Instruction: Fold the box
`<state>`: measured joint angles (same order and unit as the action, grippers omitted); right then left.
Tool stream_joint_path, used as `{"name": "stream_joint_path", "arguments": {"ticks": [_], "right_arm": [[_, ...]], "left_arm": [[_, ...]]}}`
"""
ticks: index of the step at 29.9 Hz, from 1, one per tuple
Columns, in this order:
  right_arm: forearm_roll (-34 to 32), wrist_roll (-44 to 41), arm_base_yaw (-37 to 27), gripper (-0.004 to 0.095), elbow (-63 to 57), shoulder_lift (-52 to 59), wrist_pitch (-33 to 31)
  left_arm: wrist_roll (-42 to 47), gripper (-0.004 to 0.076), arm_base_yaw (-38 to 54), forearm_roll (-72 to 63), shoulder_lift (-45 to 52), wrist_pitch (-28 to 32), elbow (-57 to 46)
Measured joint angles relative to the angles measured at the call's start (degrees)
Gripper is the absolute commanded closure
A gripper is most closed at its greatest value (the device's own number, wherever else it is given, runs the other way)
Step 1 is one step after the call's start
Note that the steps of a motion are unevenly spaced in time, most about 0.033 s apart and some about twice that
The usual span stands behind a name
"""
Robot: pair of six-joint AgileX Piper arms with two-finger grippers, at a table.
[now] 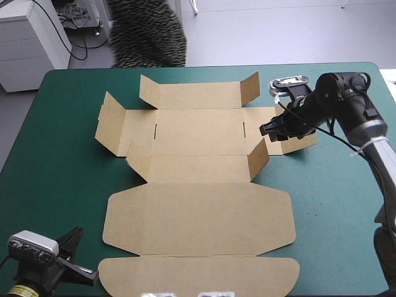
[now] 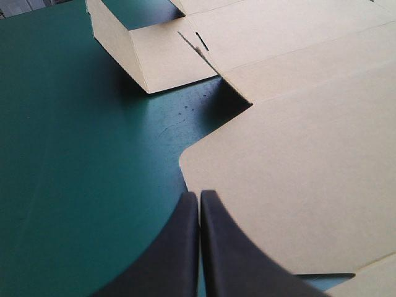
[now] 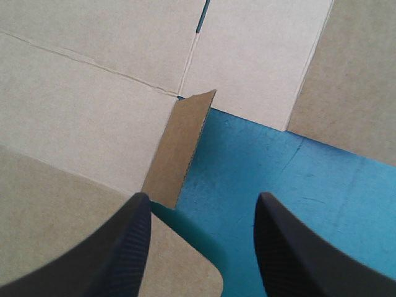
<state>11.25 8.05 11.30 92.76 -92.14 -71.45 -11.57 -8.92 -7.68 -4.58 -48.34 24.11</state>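
Observation:
The brown box lies as a cut sheet on the teal-green cover, mostly flat, with its lid panels toward the near edge. Its far corner flaps and side flaps stand partly raised. My right gripper hovers low over the box's right side panel. In its wrist view the right gripper is open, and a small raised flap stands just ahead of one finger, with nothing held. My left gripper rests near the table's near-left corner. It is shut, pointing at a rounded corner of the lid.
The teal-green cover stretches wide left of the box, with a similarly wide strip on the right under my right arm. The box's near flap reaches almost to the table's near edge.

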Motion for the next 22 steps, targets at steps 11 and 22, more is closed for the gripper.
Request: {"name": "stream_joint_path", "arguments": {"ticks": [11, 22], "right_arm": [[5.46, -0.11, 0.00, 0.0430, 0.00, -7.16, 0.33], [6.96, -0.11, 0.00, 0.0434, 0.00, -13.89, 0.73]], "left_arm": [[0.00, 0.0732, 0.00, 0.00, 0.00, -0.05, 0.00], [0.00, 0.0732, 0.00, 0.00, 0.01, -0.05, 0.00]]}}
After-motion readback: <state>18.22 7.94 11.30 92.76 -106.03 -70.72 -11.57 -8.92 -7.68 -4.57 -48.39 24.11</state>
